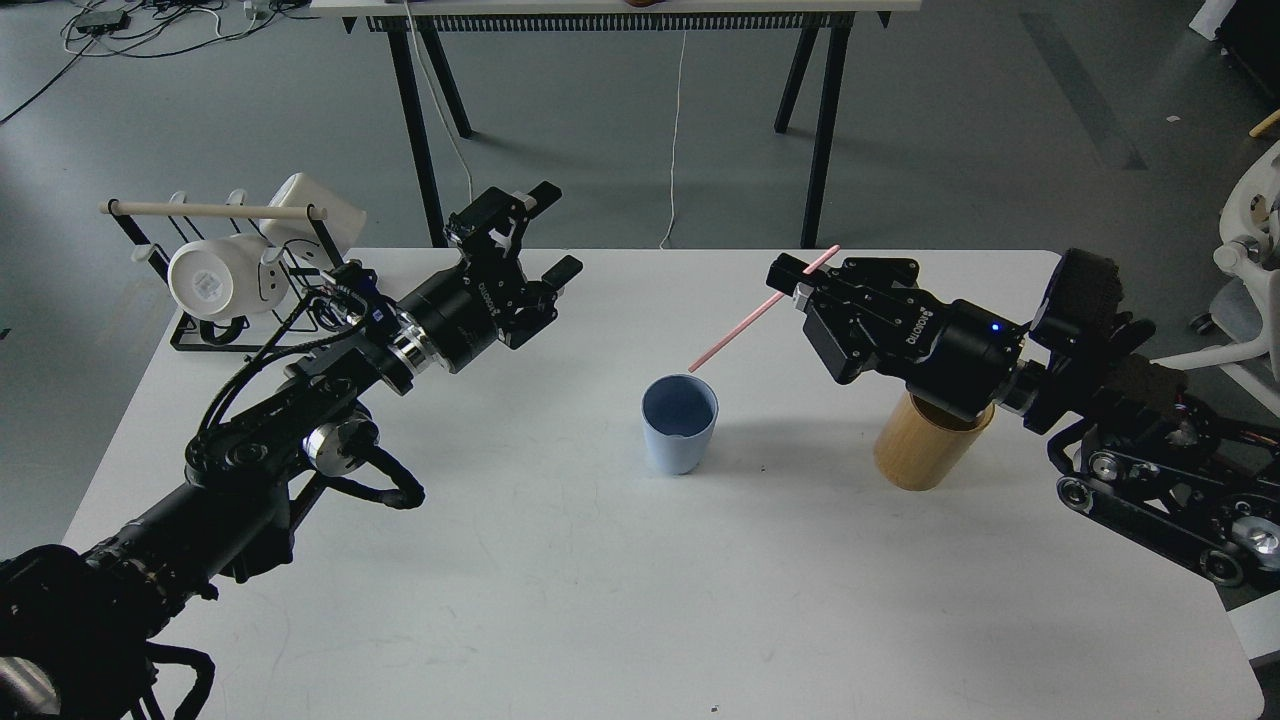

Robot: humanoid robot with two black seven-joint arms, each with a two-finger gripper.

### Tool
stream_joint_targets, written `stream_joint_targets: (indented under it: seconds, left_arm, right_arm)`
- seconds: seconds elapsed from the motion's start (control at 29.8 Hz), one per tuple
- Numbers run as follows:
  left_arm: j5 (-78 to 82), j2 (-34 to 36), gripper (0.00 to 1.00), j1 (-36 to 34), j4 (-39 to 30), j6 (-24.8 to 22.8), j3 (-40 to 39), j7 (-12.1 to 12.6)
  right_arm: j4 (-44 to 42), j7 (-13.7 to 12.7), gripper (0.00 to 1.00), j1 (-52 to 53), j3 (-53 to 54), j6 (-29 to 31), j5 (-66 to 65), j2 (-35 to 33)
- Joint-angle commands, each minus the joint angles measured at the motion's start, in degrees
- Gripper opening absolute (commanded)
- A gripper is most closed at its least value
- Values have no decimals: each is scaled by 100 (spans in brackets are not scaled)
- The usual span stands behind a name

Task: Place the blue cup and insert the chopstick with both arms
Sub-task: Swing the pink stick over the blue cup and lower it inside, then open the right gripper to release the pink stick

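Blue cup (680,424) standing upright mid-table, right gripper (792,280) clamping the slanted chopstick (760,310) above it, left gripper (545,235) hovering with jaws spread, empty.

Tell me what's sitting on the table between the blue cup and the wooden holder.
Nothing: in the head view, only bare white table separates the blue cup from the wooden holder.
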Motion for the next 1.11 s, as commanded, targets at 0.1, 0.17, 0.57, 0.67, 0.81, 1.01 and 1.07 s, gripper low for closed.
stream_joint_targets:
  seconds: [0.1, 0.17, 0.57, 0.67, 0.81, 1.01, 1.07]
  left_arm:
    - [1, -5, 95, 2, 0, 0, 1, 0]
    - [1, -5, 95, 2, 0, 0, 1, 0]
    - [-8, -22, 95, 11, 0, 9, -8, 0]
    - [-8, -22, 95, 11, 0, 9, -8, 0]
    - [-8, -14, 95, 11, -9, -18, -25, 0]
    - [-17, 39, 95, -33, -71, -40, -78, 0]
    - [-17, 65, 95, -77, -79, -40, -87, 0]
  right_arm:
    - [-440, 0, 3, -40, -227, 0, -125, 408]
    - [-590, 0, 5, -84, -236, 0, -125, 521]
    - [-784, 0, 93, -164, -209, 0, -46, 874]
    - [-740, 0, 94, -164, -78, 0, -2, 865]
    - [-328, 0, 94, -181, 151, 0, 435, 742]
    - [384, 0, 99, -286, 747, 0, 2236, 408]
    - [455, 0, 99, -357, 1151, 0, 2869, 486]
